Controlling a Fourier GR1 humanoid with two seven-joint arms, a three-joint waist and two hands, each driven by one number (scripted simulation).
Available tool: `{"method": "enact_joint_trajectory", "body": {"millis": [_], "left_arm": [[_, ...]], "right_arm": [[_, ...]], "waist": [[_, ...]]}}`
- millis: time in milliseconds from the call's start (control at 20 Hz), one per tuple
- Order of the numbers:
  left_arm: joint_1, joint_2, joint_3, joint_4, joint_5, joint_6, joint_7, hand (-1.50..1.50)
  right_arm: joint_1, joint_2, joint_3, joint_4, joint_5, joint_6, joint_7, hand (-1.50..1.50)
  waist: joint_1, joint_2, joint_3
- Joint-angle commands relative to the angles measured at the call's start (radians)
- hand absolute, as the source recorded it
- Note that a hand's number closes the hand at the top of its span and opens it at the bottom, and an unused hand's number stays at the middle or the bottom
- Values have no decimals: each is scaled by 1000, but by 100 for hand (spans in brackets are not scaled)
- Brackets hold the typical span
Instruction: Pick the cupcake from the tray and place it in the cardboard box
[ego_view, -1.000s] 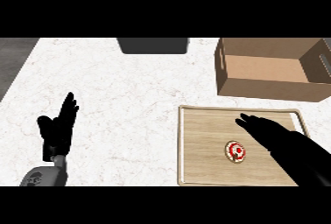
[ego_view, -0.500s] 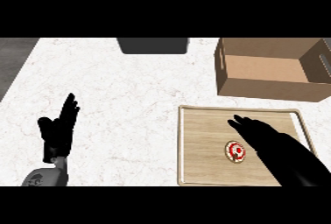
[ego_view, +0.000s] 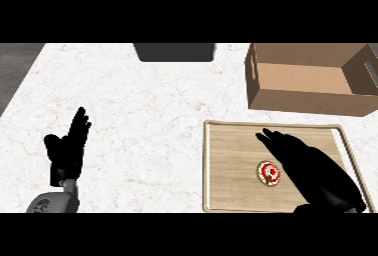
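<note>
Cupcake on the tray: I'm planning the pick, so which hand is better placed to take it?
The right hand, probably. It hangs open over the tray, just right of the cupcake, and the cardboard box stands on that side beyond the tray. The left hand rests open far across the counter.

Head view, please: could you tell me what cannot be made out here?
- Cardboard box: its right end is cut off by the picture's edge; the floor inside is partly hidden by its near wall.
- Dark object at the counter's far edge: cut off at the top.
- Tray: its right part is covered by the right hand.
- Cupcake: too small for detail.
</note>
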Motion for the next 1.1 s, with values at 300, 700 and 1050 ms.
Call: {"method": "enact_joint_trajectory", "body": {"millis": [300, 700, 1050], "left_arm": [[-29, 9, 40, 53, -10, -24, -23, 0], [-45, -22, 36, 63, -25, -13, -15, 0], [-27, -29, 10, -43, -38, -17, 80, 0]], "right_arm": [[-34, 31, -9, 153, 137, -15, -104, -150], [28, 27, -3, 185, 227, -73, -211, -150], [-35, 70, -34, 312, 260, -69, -245, -150]], "waist": [[1, 0, 0], [-2, 0, 0], [1, 0, 0]]}}
